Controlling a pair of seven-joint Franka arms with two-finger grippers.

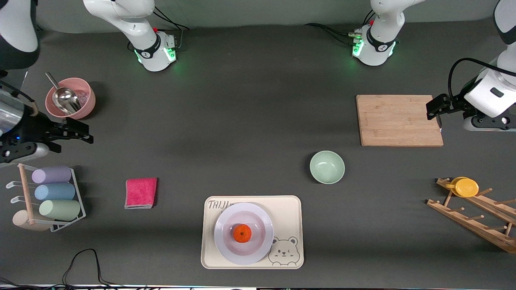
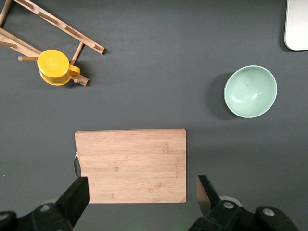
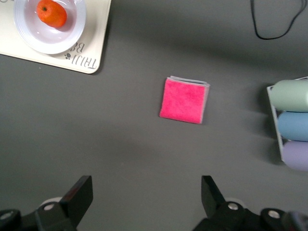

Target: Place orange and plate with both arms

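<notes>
The orange (image 1: 242, 233) lies in the middle of the pale lavender plate (image 1: 225, 225). The plate stands on the cream bear tray (image 1: 288, 213) near the front camera. Both also show in the right wrist view: the orange (image 3: 51, 13) in the plate (image 3: 29, 39). My right gripper (image 1: 74, 135) is open and empty, up over bare table at the right arm's end, beside the pink bowl. My left gripper (image 1: 434, 109) is open and empty, up at the edge of the wooden cutting board (image 1: 399, 119) at the left arm's end. Both arms wait apart from the plate.
A mint-green bowl (image 1: 327, 166) stands between board and tray. A pink cloth (image 1: 140, 192) lies beside the tray. A pink bowl with a metal scoop (image 1: 69, 98), a rack of pastel cups (image 1: 54, 192), and a wooden peg rack with a yellow cup (image 1: 465, 187) stand at the table's ends.
</notes>
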